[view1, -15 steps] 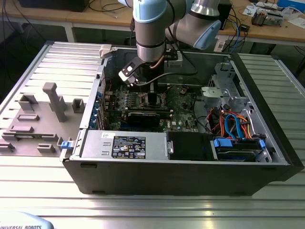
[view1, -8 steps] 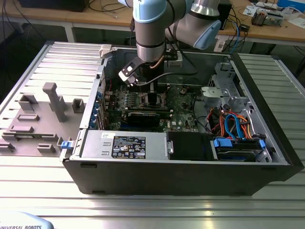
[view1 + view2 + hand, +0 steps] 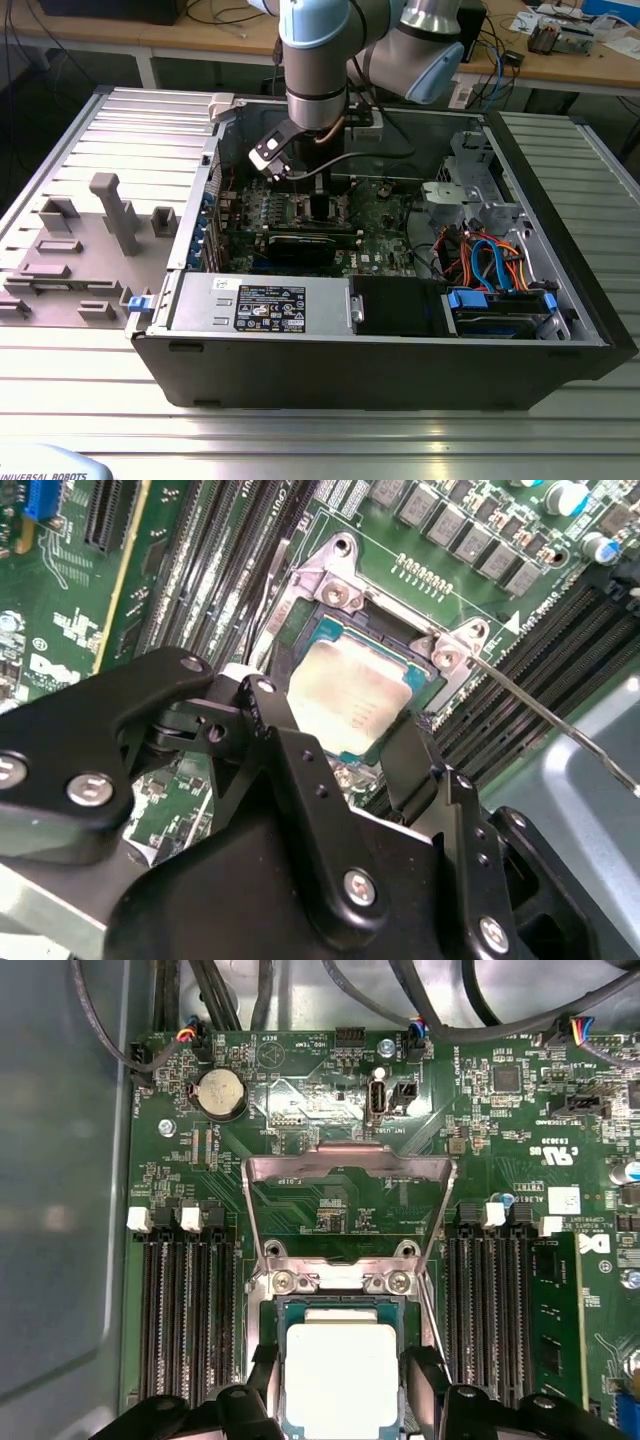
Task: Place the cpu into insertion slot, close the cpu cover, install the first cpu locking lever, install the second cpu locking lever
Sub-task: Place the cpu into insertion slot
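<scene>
- The gripper (image 3: 340, 1392) is low over the green motherboard (image 3: 300, 1090), inside the open computer case (image 3: 400, 350).
- Its jaws are part open around the cpu (image 3: 340, 1360), not gripping it.
- The cpu lies flat in the insertion slot (image 3: 340, 1305), with its silver top facing up.
- The cpu cover (image 3: 345, 1165) is swung open and stands up from its hinge, just beside the slot.
- Black memory slots (image 3: 185, 1310) run along both sides of the socket.
- In the second wrist view a thin metal lever (image 3: 545, 720) sticks out free from the corner of the socket.
</scene>
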Robot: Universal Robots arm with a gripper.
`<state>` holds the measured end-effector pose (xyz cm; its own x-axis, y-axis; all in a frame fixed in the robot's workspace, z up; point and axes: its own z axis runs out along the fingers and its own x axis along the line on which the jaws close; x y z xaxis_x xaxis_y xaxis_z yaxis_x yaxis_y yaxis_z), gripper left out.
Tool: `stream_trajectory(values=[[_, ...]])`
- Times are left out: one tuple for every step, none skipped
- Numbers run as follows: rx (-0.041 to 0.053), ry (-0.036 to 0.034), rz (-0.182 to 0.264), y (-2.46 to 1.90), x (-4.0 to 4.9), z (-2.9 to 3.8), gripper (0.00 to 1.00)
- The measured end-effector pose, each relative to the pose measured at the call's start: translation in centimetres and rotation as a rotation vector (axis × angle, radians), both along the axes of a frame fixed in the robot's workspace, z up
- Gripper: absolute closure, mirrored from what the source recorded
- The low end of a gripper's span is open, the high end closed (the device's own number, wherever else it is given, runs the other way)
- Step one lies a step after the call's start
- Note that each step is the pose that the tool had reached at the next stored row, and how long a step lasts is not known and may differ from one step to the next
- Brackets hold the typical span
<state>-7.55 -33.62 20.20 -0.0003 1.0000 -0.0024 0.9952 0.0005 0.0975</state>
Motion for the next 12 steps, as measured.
stream_trajectory(values=[[0.0,0.0009,0.0,0.0,0.0,0.34,0.38],[0.0,0.0024,0.0,0.0,0.01,0.63,0.38],[0.0,0.0043,0.0,0.0,0.02,0.85,0.38],[0.0001,0.0068,0.0,0.0,0.04,1.06,0.4],[0.0001,0.0091,0.0,0.0,0.05,1.23,0.4],[0.0,0.0179,0.0,0.0,0.13,1.62,0.53],[0.0,0.0225,0.0,0.0,0.18,1.73,0.53],[0.0003,0.03,0.0,0.01,0.28,1.83,0.58],[0.0003,0.0405,0.0,0.0,0.42,1.87,0.71],[0.0008,0.0502,0.0,-0.01,0.57,1.89,0.77],[0.0009,0.0509,0.0,0.0,0.59,1.88,0.89],[0.001,0.0508,0.0,0.0,0.59,1.88,0.89]])
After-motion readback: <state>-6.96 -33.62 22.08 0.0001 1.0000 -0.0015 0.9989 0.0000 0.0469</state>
